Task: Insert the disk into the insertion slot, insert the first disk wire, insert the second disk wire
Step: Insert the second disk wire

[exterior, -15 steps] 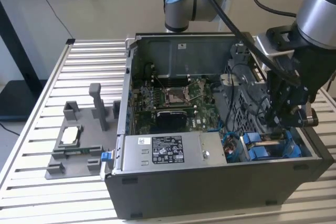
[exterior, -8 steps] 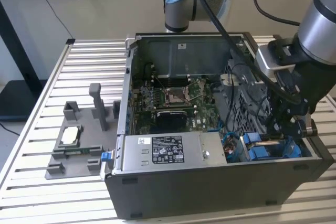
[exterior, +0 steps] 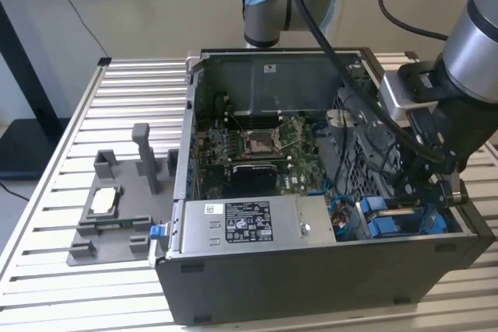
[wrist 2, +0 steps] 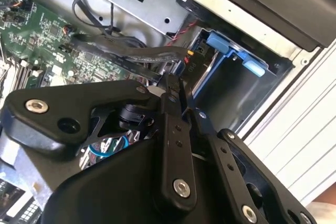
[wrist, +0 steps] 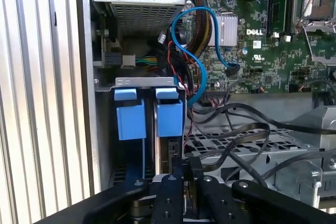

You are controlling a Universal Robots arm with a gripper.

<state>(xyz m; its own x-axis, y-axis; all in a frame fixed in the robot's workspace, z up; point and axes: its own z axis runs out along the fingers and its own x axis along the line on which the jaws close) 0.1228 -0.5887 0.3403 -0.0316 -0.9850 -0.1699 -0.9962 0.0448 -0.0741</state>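
The pincer (wrist: 184, 169), fingers pressed nearly together with the end of a black cable between them, reaches down into the computer case (exterior: 311, 270) at the insertion slot (wrist: 149, 129). Just past its tips the disk (wrist: 169, 153) sits in that bay between blue tabs (wrist: 130, 119), with loose black cables (wrist: 236, 129) beside it.

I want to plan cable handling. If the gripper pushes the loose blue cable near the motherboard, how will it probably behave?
The blue cable probably bends easily, since it hangs in a free loop. It likely springs back when released, because the curve is smooth. One end looks plugged into the motherboard, so a hard push may strain it.
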